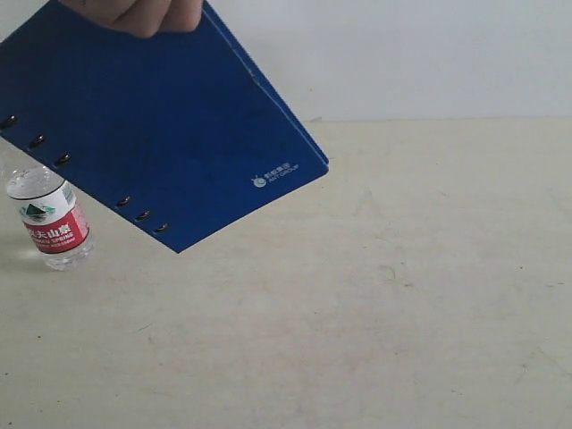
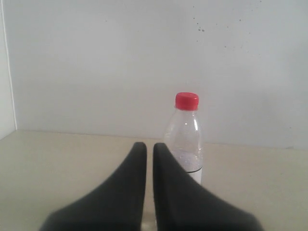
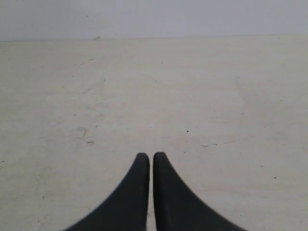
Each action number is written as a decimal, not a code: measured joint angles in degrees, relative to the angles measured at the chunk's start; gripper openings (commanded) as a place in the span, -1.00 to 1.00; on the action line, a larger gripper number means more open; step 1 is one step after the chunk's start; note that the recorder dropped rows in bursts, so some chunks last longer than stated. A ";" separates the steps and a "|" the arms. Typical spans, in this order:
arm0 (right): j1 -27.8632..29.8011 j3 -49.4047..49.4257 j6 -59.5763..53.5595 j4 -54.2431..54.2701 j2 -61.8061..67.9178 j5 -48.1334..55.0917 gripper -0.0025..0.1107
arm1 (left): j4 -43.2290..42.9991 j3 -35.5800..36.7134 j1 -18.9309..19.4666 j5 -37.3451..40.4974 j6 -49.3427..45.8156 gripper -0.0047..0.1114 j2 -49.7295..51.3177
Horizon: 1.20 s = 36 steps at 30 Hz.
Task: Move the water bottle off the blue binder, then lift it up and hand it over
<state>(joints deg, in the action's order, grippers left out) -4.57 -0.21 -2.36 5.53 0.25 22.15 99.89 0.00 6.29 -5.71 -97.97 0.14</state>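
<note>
The blue binder [image 1: 152, 116] hangs tilted in the air at the upper left of the exterior view, held at its top edge by a person's hand [image 1: 134, 13]. It hides the top of the water bottle [image 1: 52, 219], which stands upright on the table at the far left. The left wrist view shows the water bottle [image 2: 185, 137] with its red cap just beyond my left gripper [image 2: 149, 147], which is shut and empty. My right gripper [image 3: 151, 156] is shut over bare table. Neither gripper shows in the exterior view.
The beige table [image 1: 384, 295] stretches across the middle and right of the exterior view, backed by a white wall [image 1: 429, 54]. A side wall [image 2: 6, 67] stands close by in the left wrist view.
</note>
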 measured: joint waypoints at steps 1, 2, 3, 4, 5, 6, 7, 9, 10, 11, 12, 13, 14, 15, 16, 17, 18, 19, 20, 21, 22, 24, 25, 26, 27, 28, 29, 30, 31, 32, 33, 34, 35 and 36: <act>0.00 0.00 0.00 0.40 0.00 -0.09 -0.96 | 0.00 0.00 0.00 0.00 0.00 -0.83 0.00; 0.00 0.00 0.10 0.89 0.00 -0.09 -0.96 | 0.00 0.00 0.00 0.00 0.00 -0.83 0.00; 0.00 0.00 0.23 1.18 0.00 -0.09 -0.96 | 0.00 0.00 0.00 0.00 0.00 -0.83 0.00; 0.00 0.00 0.23 1.29 0.00 -0.09 -0.96 | 0.00 0.00 0.00 0.00 0.00 -0.83 0.00; 0.00 0.00 0.23 1.41 0.00 -0.09 -0.96 | 0.00 0.00 0.00 0.00 0.00 -0.83 0.00; 0.00 0.00 0.23 1.41 0.00 -0.09 -0.96 | 0.00 0.00 0.00 0.00 0.00 -0.83 0.00; 0.00 0.00 0.23 1.41 0.00 -0.13 -0.96 | 0.00 0.00 0.00 0.00 0.00 -0.83 0.00; 0.00 0.00 0.35 1.51 0.00 -0.22 -0.96 | 0.00 0.00 0.00 0.00 0.00 -0.83 0.00; 0.00 0.00 0.35 1.51 0.00 -0.22 -0.96 | 0.00 0.00 0.00 0.00 0.00 -0.83 0.00; 0.00 0.00 0.35 1.51 0.00 -0.22 -0.96 | 0.00 0.00 0.00 0.00 0.00 -0.83 0.00; 0.00 0.00 0.45 1.51 0.00 -0.22 -0.96 | 0.00 0.00 0.00 0.00 0.00 -0.83 0.00; 0.00 0.00 0.45 1.51 0.00 -0.22 -0.96 | 0.00 0.00 0.00 0.00 0.00 -0.83 0.00; 0.00 0.00 0.45 1.51 0.00 -0.22 -0.96 | 0.00 0.00 0.00 0.00 0.00 -0.83 0.00; 0.00 0.00 0.45 1.51 0.00 -0.22 -0.96 | 0.00 0.00 0.00 0.00 0.00 -0.83 0.00; 0.00 0.00 0.45 1.51 0.00 -0.22 -0.96 | 0.00 0.00 0.00 0.00 0.00 -0.83 0.00; 0.00 0.00 0.45 1.51 0.00 -0.22 -0.96 | 0.00 0.00 0.00 0.00 0.00 -0.83 0.00; 0.00 0.00 0.45 1.51 0.00 -0.22 -0.96 | 0.00 0.00 0.00 0.00 0.00 -0.83 0.00; 0.00 0.00 0.45 1.51 0.00 -0.22 -0.96 | 0.00 0.00 0.00 0.00 0.00 -0.83 0.00; 0.00 0.00 0.45 1.51 0.00 -0.22 -0.96 | 0.00 0.00 0.00 0.00 0.41 -0.83 0.00; 0.00 0.00 0.45 1.51 0.00 -0.22 -0.96 | 0.00 0.00 -0.21 0.00 1.19 -0.83 0.00; 0.00 0.00 0.45 1.51 0.00 -0.22 -0.96 | 0.00 0.00 -0.60 -0.20 2.54 -0.83 0.00; 0.00 0.00 0.45 1.51 0.00 -0.22 -0.96 | -0.59 -0.29 -1.57 -0.44 6.00 -0.83 0.00; 0.00 0.00 0.45 1.51 0.00 -0.22 -0.96 | -3.09 -0.98 -2.02 -0.81 8.97 -0.83 -0.10; 0.00 0.00 0.45 1.51 0.00 -0.22 -0.96 | -7.57 -1.97 -2.38 -0.95 13.19 -0.83 -0.10; 0.00 0.00 0.45 1.51 0.00 -0.22 -0.96 | -12.47 -2.88 -2.49 -1.04 17.77 -0.83 -0.14; 0.00 0.00 0.45 1.51 0.00 -0.22 -0.96 | -20.17 -3.94 -2.61 -1.17 26.71 -0.83 -0.14; 0.00 0.00 0.45 1.51 0.00 -0.22 -0.96 | -29.49 -4.68 -2.73 -1.40 36.57 -0.83 -0.14; 0.00 0.00 0.45 1.51 0.00 -0.22 -0.96 | -39.93 -4.98 -2.73 -2.00 46.00 -0.83 -0.14; 0.00 0.00 0.45 1.51 0.00 -0.22 -0.96 | -50.29 -4.88 -2.73 -2.49 58.87 -0.83 -0.14; 0.00 0.00 0.45 1.51 0.00 -0.22 -0.96 | -60.33 -4.41 -2.73 -2.52 72.14 -0.83 -0.10; 0.00 0.00 0.45 1.51 0.00 -0.22 -0.96 | -76.77 -2.69 -2.73 -1.28 94.39 -0.83 -0.10; 0.00 0.00 0.45 1.51 0.00 -0.22 -0.96 | -84.92 -1.61 -2.73 0.40 104.46 -0.83 -0.10; 0.00 0.00 0.45 1.51 0.00 -0.22 -0.96 | -92.30 -0.96 -2.73 3.30 112.25 -0.83 -0.10; 0.00 0.00 0.45 1.51 0.00 -0.22 -0.96 | -97.38 -0.66 -2.73 6.73 117.68 -0.83 -0.10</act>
<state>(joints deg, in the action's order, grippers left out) -4.57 -0.21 -1.90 7.04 0.25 21.93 2.51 -0.66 3.57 1.02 19.71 0.04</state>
